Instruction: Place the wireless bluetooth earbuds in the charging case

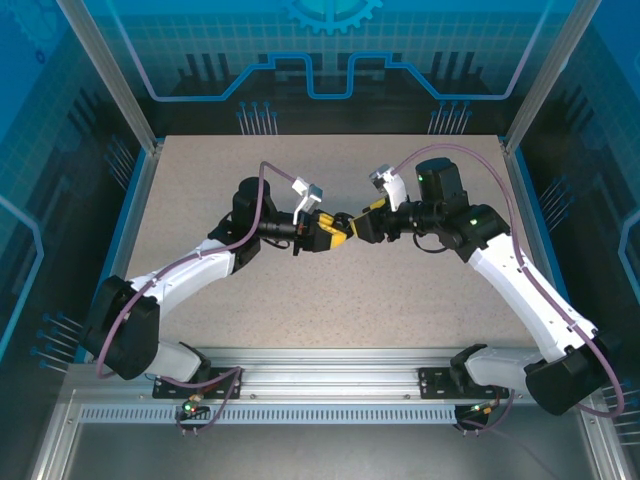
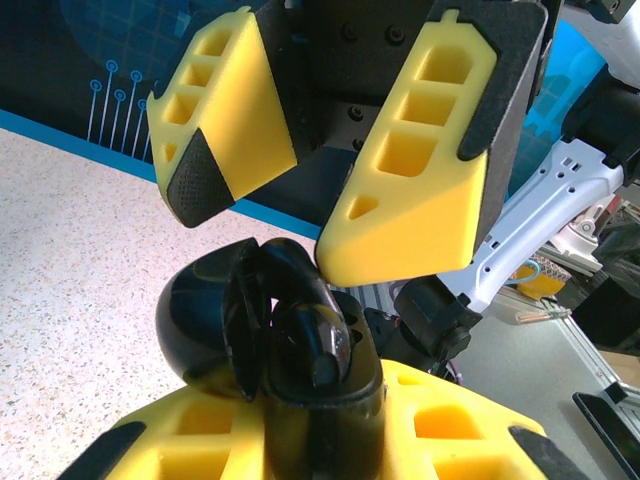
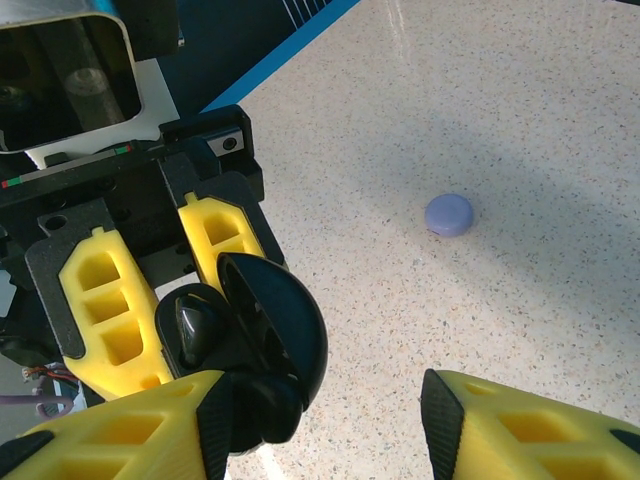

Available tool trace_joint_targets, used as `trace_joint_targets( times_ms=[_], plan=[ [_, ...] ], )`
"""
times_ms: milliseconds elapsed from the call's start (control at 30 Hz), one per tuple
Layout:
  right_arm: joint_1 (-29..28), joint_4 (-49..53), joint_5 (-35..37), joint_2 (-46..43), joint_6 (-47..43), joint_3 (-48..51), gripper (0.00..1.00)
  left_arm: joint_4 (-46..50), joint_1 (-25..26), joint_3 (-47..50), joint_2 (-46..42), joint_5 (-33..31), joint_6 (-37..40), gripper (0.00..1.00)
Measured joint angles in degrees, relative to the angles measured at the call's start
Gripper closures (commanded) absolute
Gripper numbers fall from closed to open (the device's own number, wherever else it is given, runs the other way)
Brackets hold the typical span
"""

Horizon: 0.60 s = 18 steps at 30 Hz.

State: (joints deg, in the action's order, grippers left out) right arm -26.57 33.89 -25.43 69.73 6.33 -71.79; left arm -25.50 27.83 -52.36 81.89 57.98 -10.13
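Observation:
My left gripper (image 2: 322, 405) is shut on the black charging case (image 2: 330, 430), held in mid-air over the table's middle (image 1: 338, 224). Its lid (image 2: 195, 320) stands open. One glossy black earbud (image 2: 320, 340) sits in a well of the case and is also in the right wrist view (image 3: 200, 325). My right gripper (image 3: 325, 420) is open, and its left pad (image 3: 215, 425) is close beside the case (image 3: 285, 320). A dark rounded part (image 3: 265, 410) lies below the lid; I cannot tell whether it is the second earbud. Seen from the left wrist, the right gripper's fingers (image 2: 405, 190) hang just above the case.
A small lilac disc (image 3: 449, 214) lies on the speckled table (image 3: 520, 120) beyond the right gripper. Blue panels and aluminium posts (image 1: 150, 140) wall the table on three sides. The arms' mounting rail (image 1: 320, 375) runs along the near edge.

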Motion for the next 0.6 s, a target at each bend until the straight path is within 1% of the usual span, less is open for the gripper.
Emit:
trace_joint_targets(
  times_ms=[233,400,600],
  plan=[
    [0.0,0.1,-2.1,0.2,0.0,-0.5,0.46,0.0,0.0,0.0,0.0,0.0,0.0,1.0],
    [0.0,0.1,-3.6,0.8,0.0,-2.0,0.46,0.0,0.0,0.0,0.0,0.0,0.0,1.0],
    [0.0,0.1,-2.9,0.4,0.2,-2.6,0.46,0.2,0.0,-0.5,0.0,-0.4,0.0,1.0]
  ],
)
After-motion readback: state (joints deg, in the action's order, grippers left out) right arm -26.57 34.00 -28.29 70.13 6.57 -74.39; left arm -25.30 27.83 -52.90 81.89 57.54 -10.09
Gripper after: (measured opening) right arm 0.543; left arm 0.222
